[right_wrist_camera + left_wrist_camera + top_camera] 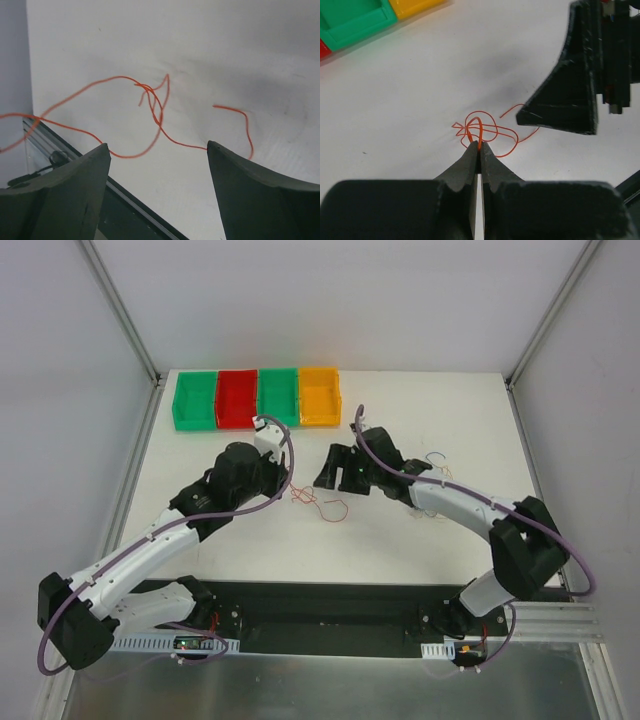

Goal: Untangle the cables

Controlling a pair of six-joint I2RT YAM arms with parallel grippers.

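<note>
Right now the orange cables point(482, 127) lie in a small knot of loops on the white table point(300, 555), near its middle, between my two arms. My left pincer point(479, 147) is pressed together on one orange strand at the left side of that knot. My right pincer point(157, 147) hangs spread wide just beside the tangle; a strand runs across the gap between its fingertips point(225, 165), and whether it touches them I cannot tell. A few more thin cables point(436, 456) lie loose beside my right arm. Four bins point(258, 398), green, red, green, orange, line the far edge.
</note>
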